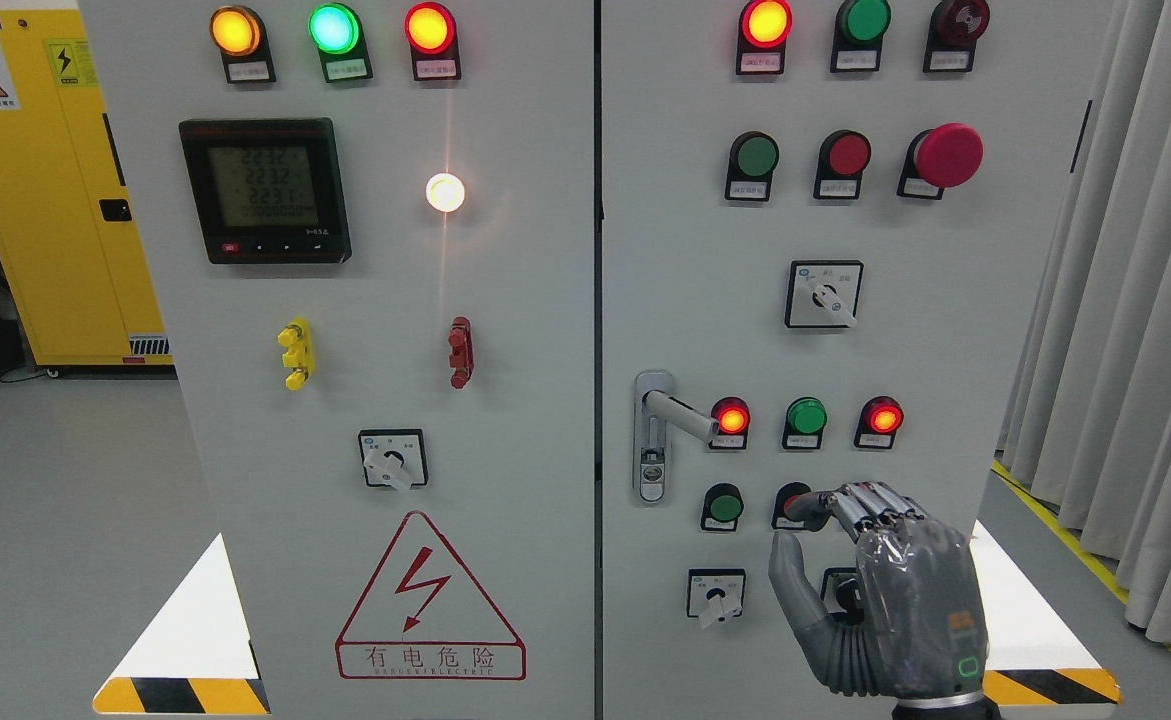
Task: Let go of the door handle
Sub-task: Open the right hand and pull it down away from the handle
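Observation:
The silver door handle (673, 412) sits at the left edge of the right cabinet door (1005, 330), its lever swung out and pointing right toward a lit red lamp (731, 418). My right hand (797, 528), grey and metallic, comes up from the bottom edge and hovers below and to the right of the handle, clear of it. Its fingers (860, 503) are stretched out leftward, the thumb (791, 575) is spread below them, and nothing is held. The fingertips overlap a red button (790, 497) in the view; whether they touch it is unclear. The left hand is out of view.
The grey cabinet's right door carries lamps, push buttons, a red mushroom button (948, 155) and rotary switches (824, 294). The left door (385, 620) has a meter (265, 190) and a warning triangle (428, 598). A yellow cabinet (55, 180) stands at the left, curtains (1135, 300) at the right.

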Controlling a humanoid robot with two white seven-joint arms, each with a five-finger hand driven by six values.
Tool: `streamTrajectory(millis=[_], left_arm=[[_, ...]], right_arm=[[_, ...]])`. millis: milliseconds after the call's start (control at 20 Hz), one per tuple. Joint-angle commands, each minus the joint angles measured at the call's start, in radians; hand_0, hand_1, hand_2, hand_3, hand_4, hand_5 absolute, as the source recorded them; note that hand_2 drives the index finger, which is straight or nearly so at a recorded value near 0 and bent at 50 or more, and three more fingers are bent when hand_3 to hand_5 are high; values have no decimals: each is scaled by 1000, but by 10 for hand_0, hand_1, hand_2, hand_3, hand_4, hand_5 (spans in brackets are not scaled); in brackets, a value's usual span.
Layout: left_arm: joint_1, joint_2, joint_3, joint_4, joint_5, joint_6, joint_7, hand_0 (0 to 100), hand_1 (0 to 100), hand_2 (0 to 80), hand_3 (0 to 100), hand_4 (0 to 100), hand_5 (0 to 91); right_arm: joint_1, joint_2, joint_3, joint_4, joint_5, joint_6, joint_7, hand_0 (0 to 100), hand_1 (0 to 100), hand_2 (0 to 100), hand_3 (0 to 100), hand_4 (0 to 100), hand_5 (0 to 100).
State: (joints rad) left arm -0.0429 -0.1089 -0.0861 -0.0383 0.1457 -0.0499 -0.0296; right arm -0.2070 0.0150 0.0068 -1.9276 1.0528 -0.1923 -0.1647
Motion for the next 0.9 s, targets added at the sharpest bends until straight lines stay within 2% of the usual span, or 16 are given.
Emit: streamTrajectory(millis=[0,551,852], left_arm=[[0,0,0,0,0,-1,0,120,556,0,0,0,0],[0,0,0,0,0,-1,0,120,556,0,0,0,0],[0,0,0,0,0,-1,0,120,556,0,0,0,0]], right_arm=[[11,-29,-94,-17,-54,-36,-9,722,203,0,0,0,0],[11,-21,-76,-34,-56,-46,-1,626,211,0,0,0,0],[12,-18,-76,-40,-56,-44,2,615,217,0,0,0,0]])
